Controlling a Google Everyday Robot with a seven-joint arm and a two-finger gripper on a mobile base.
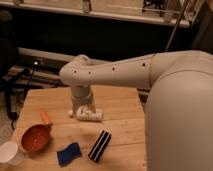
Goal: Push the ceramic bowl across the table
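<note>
The ceramic bowl [36,137], orange-brown & glossy, sits upright near the front-left corner of the counter [122,107]. All places below are rel. to the bowl.

The hand [86,114] is to the bowl's right & further back. It is raised above the counter surface and apart from the bowl, no contact. It hangs straight down from the white arm [115,70], which reaches in from the right. The hand is part open; can't tell if it's holding anything. The pale block at the wood is a white item lying under it.

A thin orange carrot [46,118] lies at the bowl's back-right rim, touching or nearly so. It lies betw. bowl & hand, so it's the nearest thing in the way on that side.

A white cup [8,152] stands front-left of the bowl, just beside it. It is partly cut off by the edge of view.

A blue item [68,153] lies right & a bit to the front of the bowl, near but apart. It looks crumpled; can't say what it is.

A black bar [100,145] w/ a pale stripe lies further right than the blue item, slanted across the boards.

The counter's left edge runs close by the bowl's left side.
</note>
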